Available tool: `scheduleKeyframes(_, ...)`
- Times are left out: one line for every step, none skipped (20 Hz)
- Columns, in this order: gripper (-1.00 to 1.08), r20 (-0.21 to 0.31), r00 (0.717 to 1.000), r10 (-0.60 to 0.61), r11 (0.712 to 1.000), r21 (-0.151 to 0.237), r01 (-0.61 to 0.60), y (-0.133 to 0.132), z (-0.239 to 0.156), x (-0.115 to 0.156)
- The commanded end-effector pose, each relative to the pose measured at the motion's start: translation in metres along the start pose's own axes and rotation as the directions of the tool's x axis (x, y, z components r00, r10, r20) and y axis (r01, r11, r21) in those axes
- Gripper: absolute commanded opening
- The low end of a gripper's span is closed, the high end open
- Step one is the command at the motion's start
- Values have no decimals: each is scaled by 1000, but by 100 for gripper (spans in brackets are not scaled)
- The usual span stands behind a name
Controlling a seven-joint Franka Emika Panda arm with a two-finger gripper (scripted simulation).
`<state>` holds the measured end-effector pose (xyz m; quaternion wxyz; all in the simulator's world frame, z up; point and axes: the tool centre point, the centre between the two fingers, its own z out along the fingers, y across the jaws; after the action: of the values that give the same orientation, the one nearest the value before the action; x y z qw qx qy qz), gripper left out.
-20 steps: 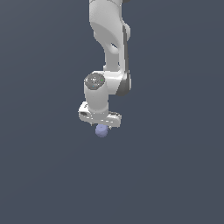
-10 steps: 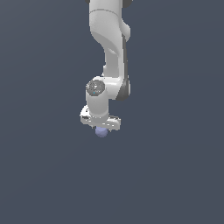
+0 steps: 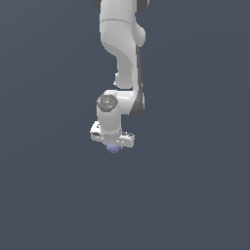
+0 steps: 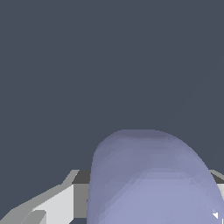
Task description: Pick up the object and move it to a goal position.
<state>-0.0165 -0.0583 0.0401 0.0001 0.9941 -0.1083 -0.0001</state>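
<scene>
The periwinkle-blue ball (image 3: 114, 149) sits just under the white gripper (image 3: 113, 146) in the exterior view, near the middle of the picture. The gripper points down and its fingers are mostly hidden behind the hand and the ball. In the wrist view the ball (image 4: 151, 179) fills the near part of the picture, with a grey-white finger (image 4: 57, 203) beside it. The gripper is open around the ball. No goal marker shows in either view.
The white arm (image 3: 122, 53) rises from the gripper to the top of the exterior view. A flat dark grey-blue surface (image 3: 195, 185) lies all around with no other objects in view.
The gripper has moved a little lower in the exterior view. The ball is between the fingers.
</scene>
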Motion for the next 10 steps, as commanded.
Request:
scheduleKeyframes(-100, 0, 1000, 0, 1000, 0, 0, 0, 1, 0)
scheduleKeyframes(-100, 0, 1000, 0, 1000, 0, 0, 0, 1, 0)
scheduleKeyframes(-100, 0, 1000, 0, 1000, 0, 0, 0, 1, 0)
scheduleKeyframes(-100, 0, 1000, 0, 1000, 0, 0, 0, 1, 0)
scheduleKeyframes(-100, 0, 1000, 0, 1000, 0, 0, 0, 1, 0)
scheduleKeyframes(-100, 0, 1000, 0, 1000, 0, 0, 0, 1, 0)
scheduleKeyframes(-100, 0, 1000, 0, 1000, 0, 0, 0, 1, 0)
scheduleKeyframes(-100, -1, 1000, 0, 1000, 0, 0, 0, 0, 0)
scheduleKeyframes(-100, -1, 1000, 0, 1000, 0, 0, 0, 0, 0)
scheduleKeyframes(-100, -1, 1000, 0, 1000, 0, 0, 0, -1, 1)
